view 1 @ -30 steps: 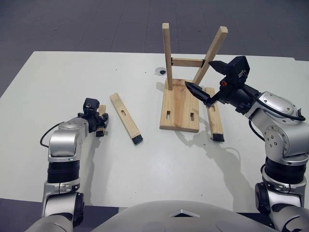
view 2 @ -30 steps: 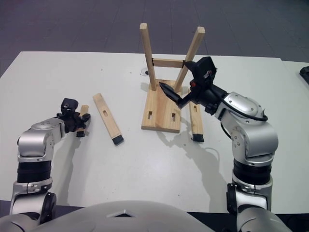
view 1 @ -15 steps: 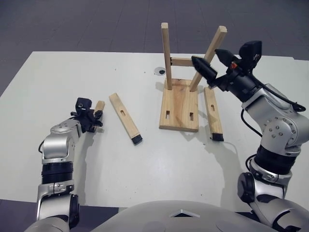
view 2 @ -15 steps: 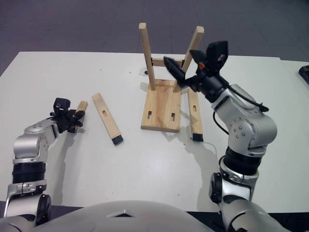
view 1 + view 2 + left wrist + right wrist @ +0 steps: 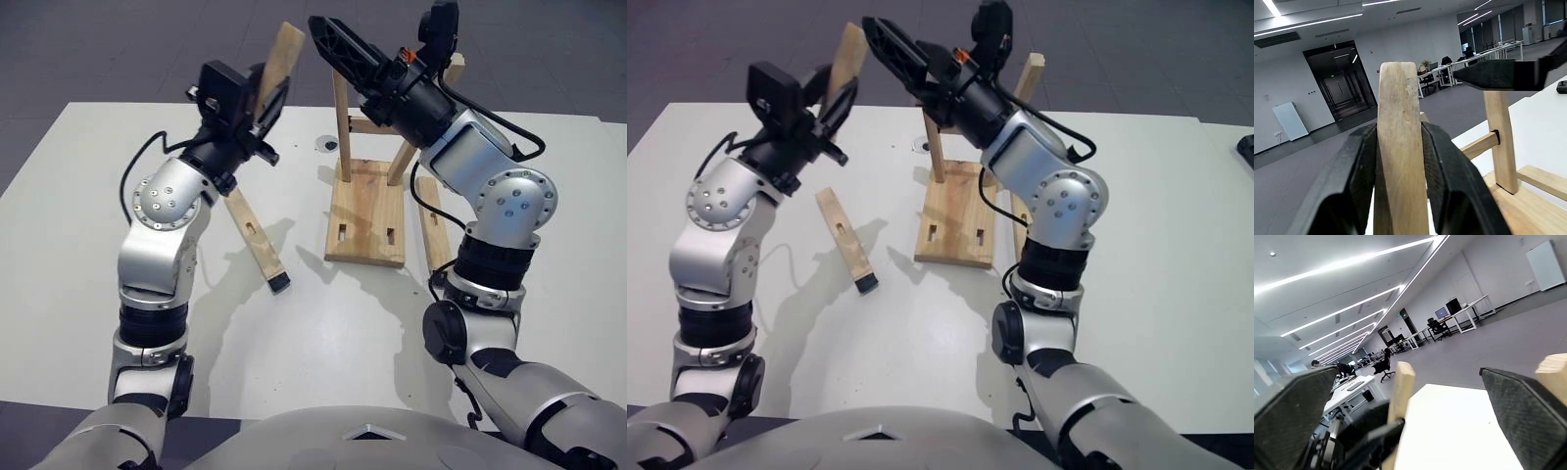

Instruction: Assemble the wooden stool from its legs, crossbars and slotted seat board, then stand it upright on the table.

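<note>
My left gripper [image 5: 263,106] is raised high over the table's left half, shut on a light wooden bar [image 5: 281,54] that points up and away. The left wrist view has that bar [image 5: 1400,147] clamped between the black fingers [image 5: 1352,186]. My right gripper [image 5: 387,37] is open, held high above the stool parts, close to the bar's top end. The slotted seat board [image 5: 364,211] lies flat on the table with two legs [image 5: 339,113] standing in it, joined by a crossbar [image 5: 377,125]. A loose leg [image 5: 255,240] lies left of the board, another [image 5: 432,235] along its right side.
The white table [image 5: 98,196] has a small round hole [image 5: 328,145] behind the board. Bare tabletop spreads at the front and far left. An open office room with desks and chairs lies behind in the right wrist view.
My left arm has lifted the wooden bar from the table's left side well above the tabletop. My right gripper has risen from beside the standing legs and swung toward the bar.
</note>
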Robot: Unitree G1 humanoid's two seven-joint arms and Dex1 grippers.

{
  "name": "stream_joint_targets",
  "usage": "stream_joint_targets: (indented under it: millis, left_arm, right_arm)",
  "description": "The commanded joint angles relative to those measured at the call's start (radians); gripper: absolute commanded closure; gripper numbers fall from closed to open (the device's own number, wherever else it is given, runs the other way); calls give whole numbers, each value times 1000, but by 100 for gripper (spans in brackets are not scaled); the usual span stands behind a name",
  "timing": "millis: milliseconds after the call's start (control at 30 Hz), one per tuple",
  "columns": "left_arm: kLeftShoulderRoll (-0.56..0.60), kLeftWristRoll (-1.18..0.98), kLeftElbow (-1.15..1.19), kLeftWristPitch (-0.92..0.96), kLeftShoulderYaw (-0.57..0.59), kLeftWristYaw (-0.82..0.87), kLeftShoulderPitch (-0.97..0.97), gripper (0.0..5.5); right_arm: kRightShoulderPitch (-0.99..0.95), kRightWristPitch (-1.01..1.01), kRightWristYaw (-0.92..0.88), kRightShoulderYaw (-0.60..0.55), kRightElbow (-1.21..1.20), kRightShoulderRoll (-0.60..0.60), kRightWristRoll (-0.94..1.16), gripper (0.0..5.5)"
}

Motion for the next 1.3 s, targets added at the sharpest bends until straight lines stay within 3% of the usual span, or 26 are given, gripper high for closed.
stream_joint_targets:
  millis: [33,133,1167,1300]
  left_arm:
    - [-37,30,-14,-19,-54,14,1,420]
    - [-57,42,-29,-13,-67,28,3,420]
    - [-102,121,27,-71,-84,79,22,420]
    - [-100,122,37,-76,-73,83,17,420]
  right_arm:
    - [-28,-23,36,42,73,7,-9,10]
    - [-30,-26,47,51,97,14,2,10]
    - [-38,-25,69,66,105,-45,23,473]
    - [-33,-28,74,67,96,-47,28,498]
